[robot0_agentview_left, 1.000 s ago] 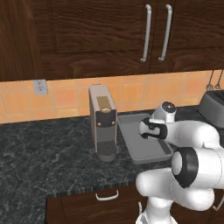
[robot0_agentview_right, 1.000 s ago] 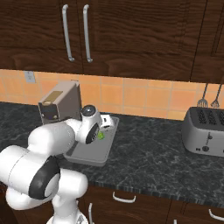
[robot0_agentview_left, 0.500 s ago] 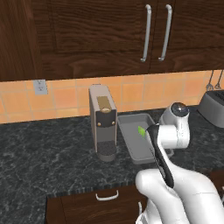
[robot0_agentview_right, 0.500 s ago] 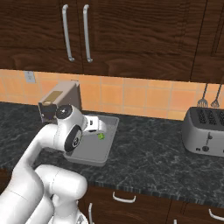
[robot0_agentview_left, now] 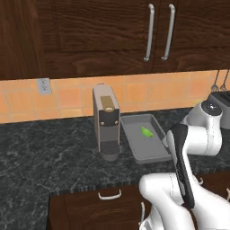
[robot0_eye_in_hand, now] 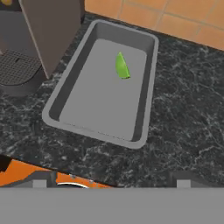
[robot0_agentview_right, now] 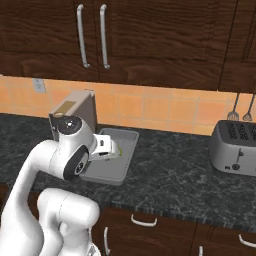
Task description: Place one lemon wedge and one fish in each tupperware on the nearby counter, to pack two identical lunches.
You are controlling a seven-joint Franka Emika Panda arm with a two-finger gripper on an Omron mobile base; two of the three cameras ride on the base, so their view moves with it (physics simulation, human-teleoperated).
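Green lemon wedge (robot0_eye_in_hand: pixel 122 66) lies upper centre of frame, inside grey tray (robot0_eye_in_hand: pixel 144 109) on tabletop (robot0_eye_in_hand: pixel 188 105). My claw's grip: open, empty. Should leave wedge in tray, move away.

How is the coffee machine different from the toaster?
The coffee machine is tall and beige-brown; the toaster is low, wide and silver. The coffee machine stands right beside the grey tray; the toaster sits far off along the counter. Both stand upright near the tiled wall.
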